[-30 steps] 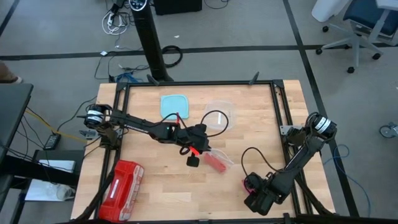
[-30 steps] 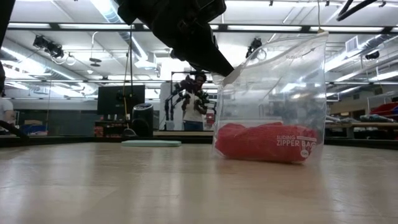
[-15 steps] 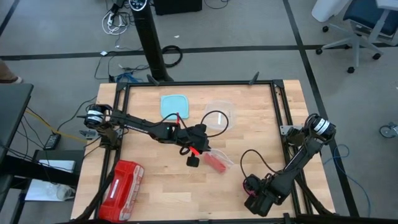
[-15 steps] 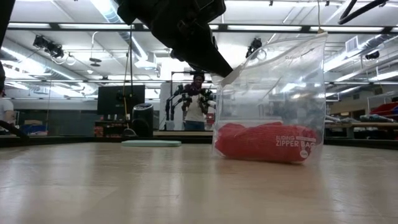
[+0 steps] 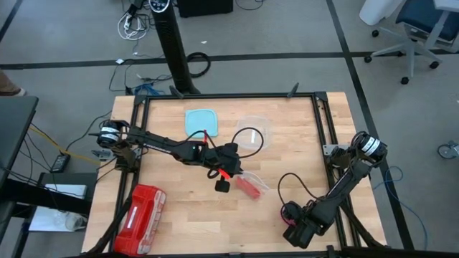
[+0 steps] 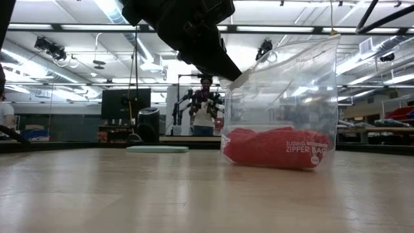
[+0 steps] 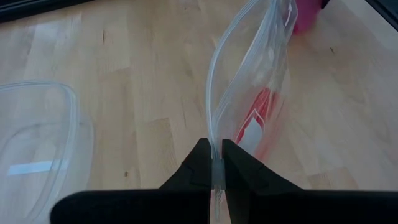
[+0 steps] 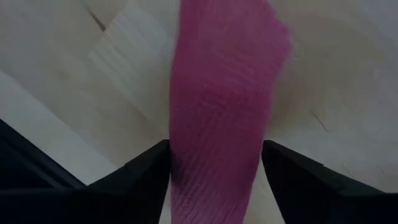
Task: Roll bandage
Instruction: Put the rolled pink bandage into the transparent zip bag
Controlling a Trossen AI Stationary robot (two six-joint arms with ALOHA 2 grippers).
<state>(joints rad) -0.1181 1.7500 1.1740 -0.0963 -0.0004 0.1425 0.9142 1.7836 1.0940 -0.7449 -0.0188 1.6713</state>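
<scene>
The pink bandage (image 8: 224, 81) sits between the fingers of my right gripper (image 8: 217, 168), at the table's near right (image 5: 287, 212). It also shows far off in the left wrist view (image 7: 305, 12). My left gripper (image 7: 217, 163) is at mid-table (image 5: 237, 172), shut on a clear zipper bag (image 6: 284, 97). The bag stands upright with its bottom on the table and holds a red lump (image 6: 278, 147). My left gripper pinches the bag's top edge (image 7: 215, 146) between its two fingertips, at the upper corner (image 6: 238, 76), slanting down from the table's left. The bag hangs upright below the fingers, its bottom on the table. My right gripper has the bandage between its two fingers (image 8: 152, 171), which lie on its two sides. The bandage's part beside the fingers (image 8: 205, 155) fills the gap, and the rest reaches forward over the wood.
A teal lid (image 5: 201, 120) and a clear plastic container (image 5: 254, 129) lie at the table's far middle. A glossy red plastic case (image 5: 140, 210) lies at the near left. A person stands in the room beyond the table (image 6: 204, 107).
</scene>
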